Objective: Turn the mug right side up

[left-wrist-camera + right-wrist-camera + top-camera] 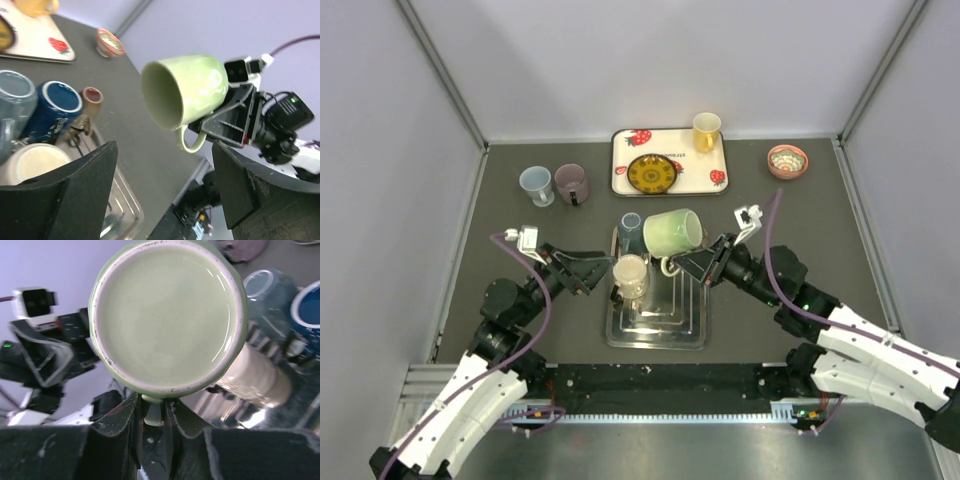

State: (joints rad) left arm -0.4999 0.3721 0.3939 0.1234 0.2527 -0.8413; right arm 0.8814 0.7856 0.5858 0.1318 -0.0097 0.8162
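Green mug (672, 231) on its side, aloft over the steel tray's (660, 335) 12 o'clock end, mouth toward 9 o'clock. Right gripper (678, 265) clamped on its handle. Left gripper (603, 278) at 9 o'clock, fingers apart, empty.

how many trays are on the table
2. A white strawberry-print tray at the far middle, carrying a yellow mug and a dark plate; a metal tray nearer the arms, with a cream cup on it. None looks hidden.
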